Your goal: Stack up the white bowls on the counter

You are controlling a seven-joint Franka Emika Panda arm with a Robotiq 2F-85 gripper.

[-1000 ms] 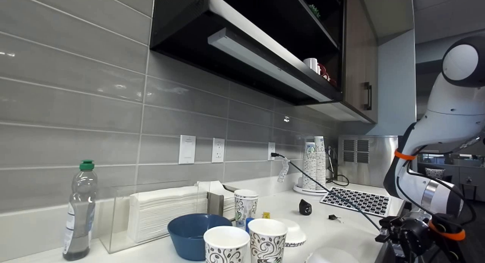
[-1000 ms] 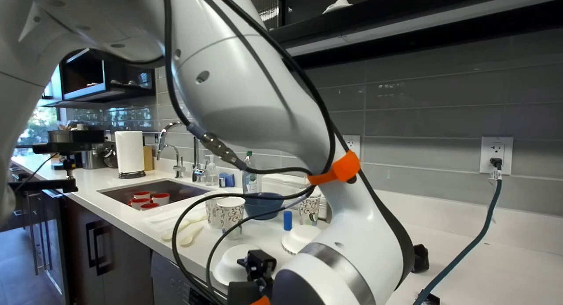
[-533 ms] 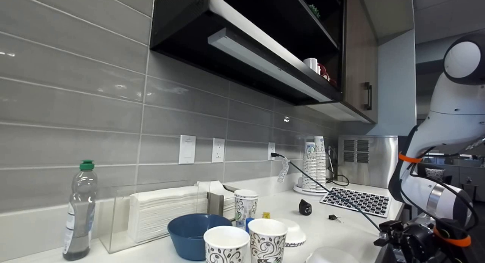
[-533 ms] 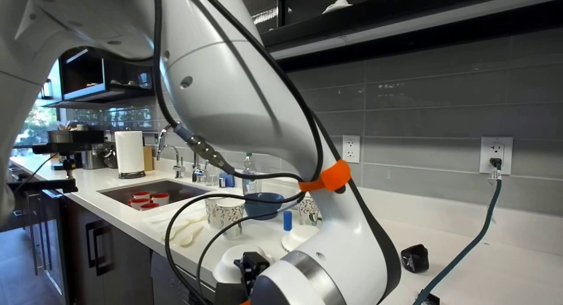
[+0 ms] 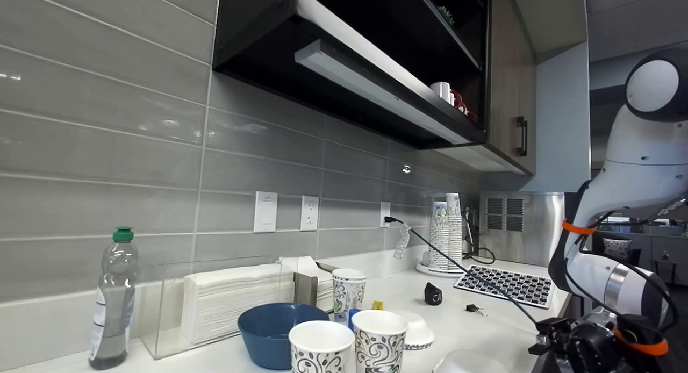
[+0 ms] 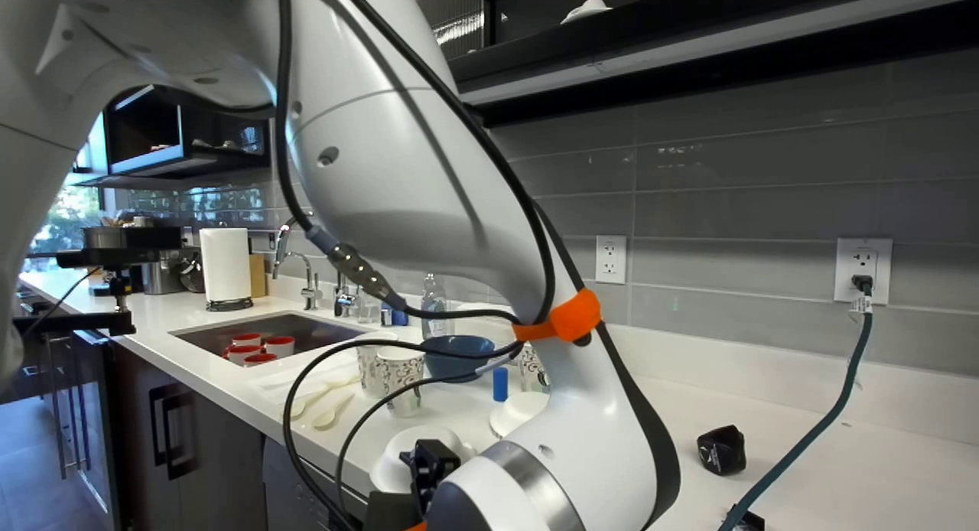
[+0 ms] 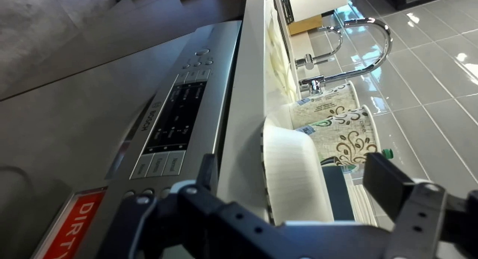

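Observation:
Two white bowls stand upside down, apart from each other, on the counter (image 5: 457, 327). The nearer bowl shows in both exterior views (image 5: 468, 362) (image 6: 391, 464), close to the counter's front edge. The farther bowl (image 5: 416, 330) (image 6: 517, 413) sits by the patterned cups. My gripper (image 5: 540, 338) is at the counter's front edge, beside the nearer bowl. In the wrist view the gripper (image 7: 293, 156) is open and empty, turned sideways. A bowl (image 7: 295, 173) shows ahead between the spread fingers (image 7: 388, 182); the lower part of its outline is hidden by the gripper.
Patterned cups (image 5: 379, 341) and a blue bowl (image 5: 269, 335) stand behind the white bowls. A blue cylinder (image 6: 499, 384) stands near the farther bowl. A dark cable (image 5: 467, 271) crosses from the wall outlet towards the arm. A dishwasher front (image 7: 179, 113) lies below the counter edge.
The arm has shifted a little, and the gripper sits slightly lower and further left in an exterior view, closer in line with the nearer bowl. The bowls have not moved.

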